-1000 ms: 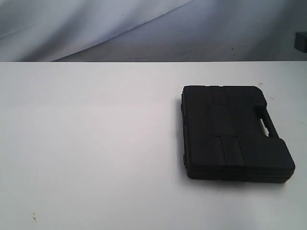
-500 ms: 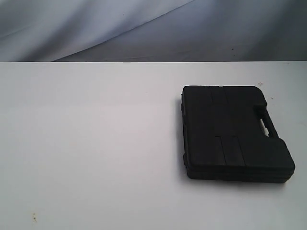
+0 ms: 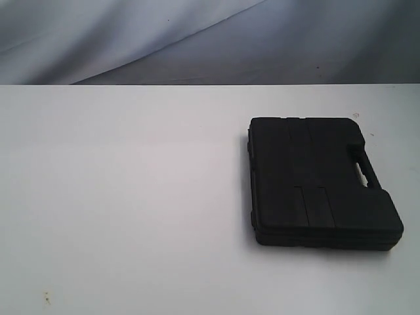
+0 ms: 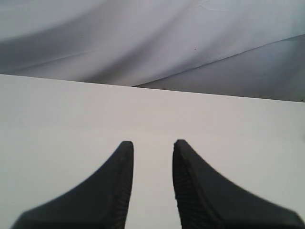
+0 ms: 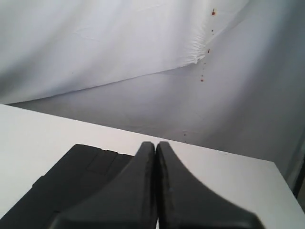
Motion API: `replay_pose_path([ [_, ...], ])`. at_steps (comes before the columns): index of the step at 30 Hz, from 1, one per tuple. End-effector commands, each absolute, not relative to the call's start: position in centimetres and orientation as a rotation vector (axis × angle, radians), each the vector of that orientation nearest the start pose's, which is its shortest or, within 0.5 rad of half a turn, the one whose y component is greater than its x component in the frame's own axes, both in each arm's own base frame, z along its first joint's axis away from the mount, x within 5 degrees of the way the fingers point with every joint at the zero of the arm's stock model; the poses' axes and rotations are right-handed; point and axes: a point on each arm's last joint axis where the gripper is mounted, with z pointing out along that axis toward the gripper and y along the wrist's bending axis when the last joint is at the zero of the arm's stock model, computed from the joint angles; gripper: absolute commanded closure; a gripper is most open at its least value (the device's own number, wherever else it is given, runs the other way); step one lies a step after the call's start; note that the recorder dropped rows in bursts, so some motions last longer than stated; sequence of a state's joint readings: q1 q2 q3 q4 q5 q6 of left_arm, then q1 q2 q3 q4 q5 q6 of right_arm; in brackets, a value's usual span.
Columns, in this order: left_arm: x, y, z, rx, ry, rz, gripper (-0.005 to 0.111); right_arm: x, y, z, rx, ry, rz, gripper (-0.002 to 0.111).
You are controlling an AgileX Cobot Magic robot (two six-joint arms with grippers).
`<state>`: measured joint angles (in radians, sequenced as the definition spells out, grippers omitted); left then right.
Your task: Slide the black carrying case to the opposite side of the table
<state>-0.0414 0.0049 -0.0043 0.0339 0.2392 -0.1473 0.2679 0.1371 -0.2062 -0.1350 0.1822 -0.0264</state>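
Observation:
The black carrying case [image 3: 318, 180] lies flat on the right half of the white table [image 3: 131, 197], its handle side facing right. Neither gripper shows in the exterior view. In the right wrist view my right gripper [image 5: 156, 144] is shut, its two fingers pressed together with nothing between them, and part of the case [image 5: 71, 181] shows beside and below it. In the left wrist view my left gripper [image 4: 153, 143] hangs open over bare table [image 4: 57, 124], nothing between its fingers.
A creased grey-white cloth backdrop [image 3: 197, 39] hangs behind the table's far edge. A few small dark specks [image 3: 46, 297] mark the tabletop near the front left. In the right wrist view the table's right edge [image 5: 281, 181] is close to the gripper.
A dark object at the right edge of the exterior view a second ago has gone out of frame. The case has not moved.

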Motion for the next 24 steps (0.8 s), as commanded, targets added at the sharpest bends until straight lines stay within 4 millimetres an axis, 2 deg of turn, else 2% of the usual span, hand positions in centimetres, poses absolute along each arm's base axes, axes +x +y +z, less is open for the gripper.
replay_pose_path([
  [1,5.5,-0.1,19.1,-0.070,1.723,-0.104,0.078,4.6,1.1,25.1,-0.328,1.418,0.045,0.108],
  [6,5.5,-0.1,19.2,-0.070,1.719,-0.104,0.078,4.8,1.1,24.0,-0.358,1.458,-0.009,0.108],
  [11,5.5,-0.1,19.2,-0.068,1.719,-0.102,0.078,5.4,0.5,21.9,-0.201,1.535,-0.056,0.108],
  [18,5.5,-0.1,19.2,-0.070,1.719,-0.104,0.078,5.6,0.4,20.9,-0.184,1.523,-0.069,0.108],
  [20,5.5,-0.1,19.2,-0.070,1.719,-0.104,0.078,5.6,0.4,20.5,-0.180,1.567,-0.060,0.108],
  [24,5.5,-0.1,19.2,-0.070,1.719,-0.104,0.078,5.6,0.4,20.5,-0.180,1.567,-0.060,0.108],
])
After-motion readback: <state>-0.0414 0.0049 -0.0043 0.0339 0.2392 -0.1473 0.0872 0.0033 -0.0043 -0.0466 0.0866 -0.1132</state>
